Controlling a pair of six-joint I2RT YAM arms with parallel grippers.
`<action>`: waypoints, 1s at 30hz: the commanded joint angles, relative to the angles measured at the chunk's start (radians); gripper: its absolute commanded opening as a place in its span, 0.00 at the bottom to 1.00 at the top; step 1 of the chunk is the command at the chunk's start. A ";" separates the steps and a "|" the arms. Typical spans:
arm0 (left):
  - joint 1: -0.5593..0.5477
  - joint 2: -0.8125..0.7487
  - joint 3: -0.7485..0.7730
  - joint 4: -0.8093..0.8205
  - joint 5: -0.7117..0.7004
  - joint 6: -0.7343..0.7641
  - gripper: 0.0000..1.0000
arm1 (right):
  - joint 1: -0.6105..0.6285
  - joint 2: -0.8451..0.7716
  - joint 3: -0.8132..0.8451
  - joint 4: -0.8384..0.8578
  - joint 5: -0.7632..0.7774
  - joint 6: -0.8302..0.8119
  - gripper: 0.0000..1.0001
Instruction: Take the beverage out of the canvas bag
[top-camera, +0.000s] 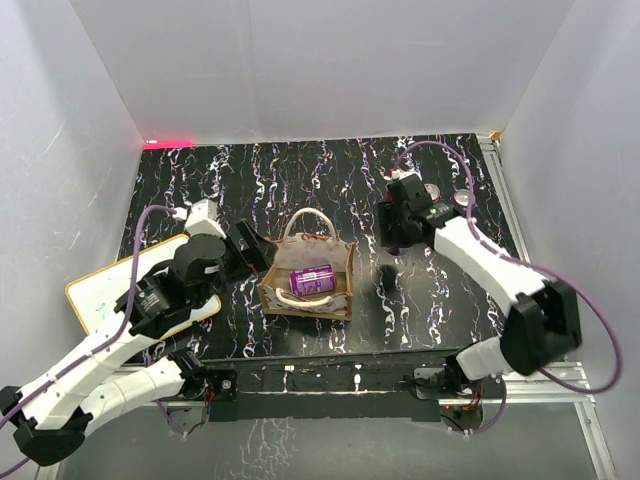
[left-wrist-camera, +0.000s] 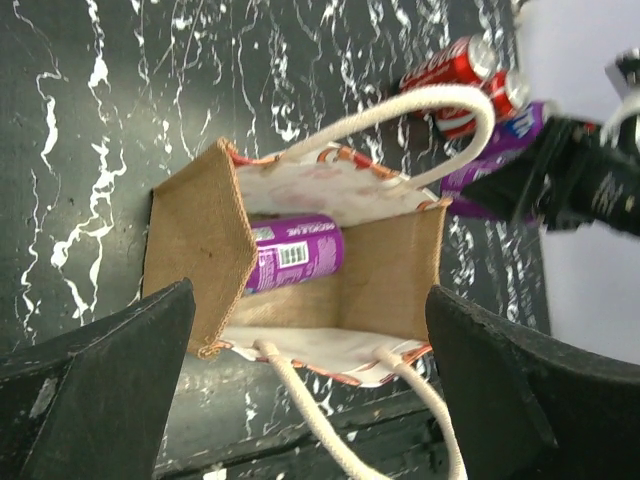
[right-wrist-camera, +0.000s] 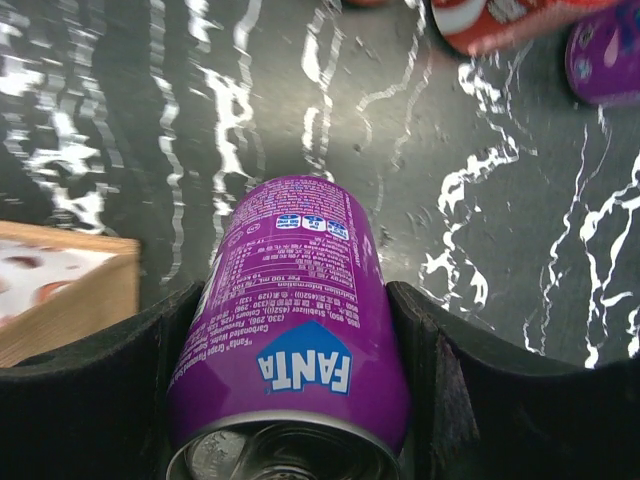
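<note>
Inside the bag (top-camera: 343, 292) a purple can (top-camera: 312, 279) lay sideways, looking light, stiff and slick, best pinched across its body. Beside the bag the left tool (top-camera: 250, 252) gaped; the right tool (right-wrist-camera: 295, 290) clamped a Fanta can (right-wrist-camera: 300, 370) right of it.

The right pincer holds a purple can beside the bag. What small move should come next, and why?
Probably lower the Fanta can onto the table and open the right pincer: the can is already outside the canvas bag, and a second purple can lies inside.

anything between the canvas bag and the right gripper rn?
Only bare black marbled tabletop between the canvas bag and the right gripper, which grips a purple Fanta can. Top view shows the gap.
</note>
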 joint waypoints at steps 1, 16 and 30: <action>0.000 0.020 0.022 -0.056 0.110 0.081 0.97 | -0.117 0.119 0.168 -0.020 -0.133 -0.072 0.30; 0.000 0.119 0.016 0.080 0.602 0.233 0.91 | -0.173 0.430 0.324 -0.004 -0.119 -0.113 0.32; 0.001 0.175 -0.079 0.141 0.832 0.235 0.65 | -0.173 0.457 0.269 0.027 -0.054 -0.119 0.70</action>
